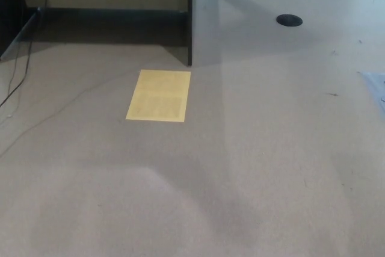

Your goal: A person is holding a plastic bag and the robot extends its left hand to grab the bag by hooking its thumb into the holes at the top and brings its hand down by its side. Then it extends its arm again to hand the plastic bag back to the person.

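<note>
Floor: a broad beige carpeted floor point(252, 167) fills nearly the whole head view, crossed by soft diagonal bands of shadow.
Wall: a tan wall panel with a dark baseboard point(108, 16) runs along the far left edge.
Partition: a dark vertical partition edge point(189, 22) stands at far centre, its foot meeting the carpet just beyond the yellow sheet.
Sheet: a flat yellow rectangular paper sheet point(159, 95) lies on the floor left of centre, long axis running near to far.
Cable: a thin dark cable point(15, 88) trails down the far left side and on across the carpet.
Floor port: a small dark round floor port point(289, 20) sits at far right, well apart from the sheet.
Pale object: a pale bluish edge point(376, 85) at the right border; too little shows to identify it.
Left hand: not in the picture; whether its fingers are spread or closed cannot be told.
Right hand: likewise out of the picture; finger state cannot be told.
Plastic bag: not visible anywhere in this view, and no person appears.
Key relation: the direction of the bag from the left hand, and the bag's long axis, cannot be read here. By the task sentence the left hand is the working one, so it is presumably the nearer.
Stage (judgement): the arm is probably down at the robot's side.
</note>
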{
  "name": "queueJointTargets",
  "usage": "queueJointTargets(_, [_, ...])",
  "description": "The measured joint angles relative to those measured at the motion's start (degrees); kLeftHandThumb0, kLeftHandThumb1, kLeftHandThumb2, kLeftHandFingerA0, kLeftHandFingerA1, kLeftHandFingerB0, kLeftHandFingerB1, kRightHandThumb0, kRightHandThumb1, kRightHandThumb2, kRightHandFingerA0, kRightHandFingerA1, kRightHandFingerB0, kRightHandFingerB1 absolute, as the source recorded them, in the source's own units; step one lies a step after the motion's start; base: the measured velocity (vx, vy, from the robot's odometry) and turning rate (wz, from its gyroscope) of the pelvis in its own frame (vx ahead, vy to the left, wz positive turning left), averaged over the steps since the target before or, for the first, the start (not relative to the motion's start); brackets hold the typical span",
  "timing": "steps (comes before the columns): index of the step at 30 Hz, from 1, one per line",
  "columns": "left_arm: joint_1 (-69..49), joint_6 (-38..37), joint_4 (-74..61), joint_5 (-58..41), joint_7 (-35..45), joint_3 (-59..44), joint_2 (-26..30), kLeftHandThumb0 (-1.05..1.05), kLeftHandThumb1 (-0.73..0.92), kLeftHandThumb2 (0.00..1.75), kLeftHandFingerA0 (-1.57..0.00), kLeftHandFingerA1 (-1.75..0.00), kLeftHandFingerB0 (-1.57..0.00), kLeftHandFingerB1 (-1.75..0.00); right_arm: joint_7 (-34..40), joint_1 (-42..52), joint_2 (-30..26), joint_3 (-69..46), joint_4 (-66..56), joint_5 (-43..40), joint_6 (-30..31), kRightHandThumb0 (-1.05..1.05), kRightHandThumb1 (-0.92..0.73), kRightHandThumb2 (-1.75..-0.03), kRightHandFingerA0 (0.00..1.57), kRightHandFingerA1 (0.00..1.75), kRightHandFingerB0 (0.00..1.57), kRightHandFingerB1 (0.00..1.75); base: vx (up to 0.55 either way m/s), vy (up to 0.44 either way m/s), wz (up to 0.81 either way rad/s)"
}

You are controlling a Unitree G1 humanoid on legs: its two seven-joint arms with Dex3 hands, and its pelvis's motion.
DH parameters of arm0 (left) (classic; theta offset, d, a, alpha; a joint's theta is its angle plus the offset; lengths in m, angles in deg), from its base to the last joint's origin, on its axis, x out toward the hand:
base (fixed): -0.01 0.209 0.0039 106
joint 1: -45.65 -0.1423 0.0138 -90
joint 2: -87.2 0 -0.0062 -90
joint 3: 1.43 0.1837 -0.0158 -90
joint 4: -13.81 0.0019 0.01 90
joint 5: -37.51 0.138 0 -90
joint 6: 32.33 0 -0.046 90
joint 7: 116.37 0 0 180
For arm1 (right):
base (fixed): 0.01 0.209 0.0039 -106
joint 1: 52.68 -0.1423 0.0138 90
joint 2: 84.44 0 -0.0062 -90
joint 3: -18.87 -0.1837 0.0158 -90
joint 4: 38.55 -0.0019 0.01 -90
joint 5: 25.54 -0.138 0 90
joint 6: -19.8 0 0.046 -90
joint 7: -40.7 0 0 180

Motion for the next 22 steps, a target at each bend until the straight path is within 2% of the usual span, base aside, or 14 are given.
queueJointTargets(5, [1.3, -4.5, 8.9, -1.1, -3.1, 0.3, 2.1, -0.2, 0.34, 0.88, -0.11, -0.52, -0.1, -0.51, 0.4, -0.5, 0.1, -0.1, 0.9, 0.0, 0.0, -0.22, -0.64, -0.58, 0.73, 0.53, 0.52, 0.43, 0.0, 0.0, 0.0])
queueJointTargets(6, [1.5, -5.3, 10.2, -1.3, -3.6, 0.4, 2.3, -0.38, 0.42, 0.6, -0.25, -0.37, -0.23, -0.34, 0.4, -0.4, 0.1, -0.2, 1.0, 0.0, 0.0, -0.22, -0.63, -0.58, 0.75, 0.53, 0.53, 0.43, 0.0, 0.0, 0.0])
queueJointTargets(8, [1.9, -7.3, 12.8, -1.7, -4.9, 0.7, 2.6, -0.37, 0.42, 0.6, -0.26, -0.38, -0.24, -0.34, 0.7, -0.4, 0.1, -0.2, 1.5, 0.0, 0.0, -0.22, -0.63, -0.58, 0.76, 0.53, 0.54, 0.43, 0.0, 0.0, 0.0])
queueJointTargets(9, [2.0, -8.2, 13.7, -1.9, -5.4, 0.9, 2.7, -0.31, 0.46, 0.54, -0.3, -0.35, -0.24, -0.29, 0.8, -0.4, 0.1, -0.3, 1.7, 0.0, 0.0, -0.22, -0.63, -0.58, 0.75, 0.52, 0.53, 0.42, 0.0, 0.0, 0.0])
queueJointTargets(11, [2.3, -10.0, 15.5, -2.3, -6.3, 1.2, 3.0, -0.31, 0.46, 0.54, -0.3, -0.34, -0.25, -0.3, 0.9, -0.3, 0.2, -0.4, 2.1, 0.0, 0.0, -0.21, -0.63, -0.58, 0.76, 0.54, 0.54, 0.42, 0.0, 0.0, 0.0])
queueJointTargets(12, [2.4, -10.8, 16.2, -2.6, -6.6, 1.4, 3.1, -0.37, 0.4, 0.6, -0.28, -0.39, -0.23, -0.35, 0.9, -0.3, 0.2, -0.4, 2.2, -0.1, 0.0, -0.21, -0.63, -0.58, 0.77, 0.54, 0.55, 0.42, 0.0, 0.0, 0.0])
queueJointTargets(15, [3.0, -13.1, 18.1, -3.8, -7.6, 2.2, 3.7, -0.35, 0.41, 0.6, -0.26, -0.39, -0.23, -0.34, 1.0, -0.2, 0.2, -0.8, 2.6, -0.2, 0.0, -0.21, -0.62, -0.58, 0.77, 0.55, 0.57, 0.44, 0.0, 0.0, 0.0])
queueJointTargets(16, [3.1, -13.8, 18.5, -4.3, -7.8, 2.4, 3.8, -0.29, 0.46, 0.54, -0.31, -0.36, -0.25, -0.3, 1.0, -0.2, 0.2, -1.0, 2.8, -0.2, 0.0, -0.22, -0.62, -0.58, 0.77, 0.54, 0.58, 0.44, 0.0, 0.0, 0.0])
queueJointTargets(17, [3.2, -14.1, 18.8, -4.6, -7.8, 2.5, 3.9, -0.39, 0.4, 0.61, -0.29, -0.4, -0.24, -0.35, 1.0, -0.2, 0.2, -1.0, 2.9, -0.2, 0.0, -0.21, -0.62, -0.58, 0.77, 0.54, 0.6, 0.44, 0.0, 0.0, 0.0])
queueJointTargets(22, [3.5, -16.1, 20.2, -5.7, -9.0, 3.5, 4.4, -0.38, 0.4, 0.61, -0.28, -0.39, -0.23, -0.35, 1.3, -0.1, 0.2, -1.1, 3.1, -0.2, 0.0, -0.21, -0.62, -0.58, 0.76, 0.53, 0.59, 0.44, 0.0, 0.0, 0.0])
